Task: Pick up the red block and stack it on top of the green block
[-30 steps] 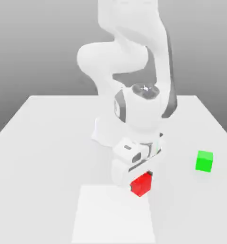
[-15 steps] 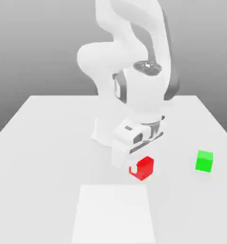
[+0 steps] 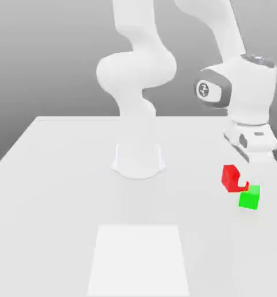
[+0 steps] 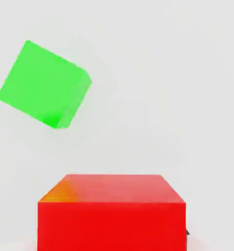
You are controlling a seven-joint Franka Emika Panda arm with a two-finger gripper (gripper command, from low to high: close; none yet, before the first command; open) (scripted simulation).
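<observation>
The red block point(image 3: 229, 176) hangs under the white hand at the exterior view's right, lifted off the table. My gripper point(image 3: 234, 177) is shut on it, with a white finger covering part of its side. The green block point(image 3: 249, 197) rests on the table just below the red block and slightly toward the exterior view's right, very close to it. In the hand view the red block point(image 4: 111, 211) sits large and close to the camera. The green block point(image 4: 42, 83) lies beyond it on the table, turned at an angle and offset to one side.
The arm's white base point(image 3: 138, 159) stands at the middle of the white table point(image 3: 59, 174). A paler square patch point(image 3: 139, 261) marks the table's front. The green block lies near the table's edge on the exterior view's right.
The arm has swung from the table's middle to the exterior view's right, carrying the red block up and across until it hangs beside the green block.
</observation>
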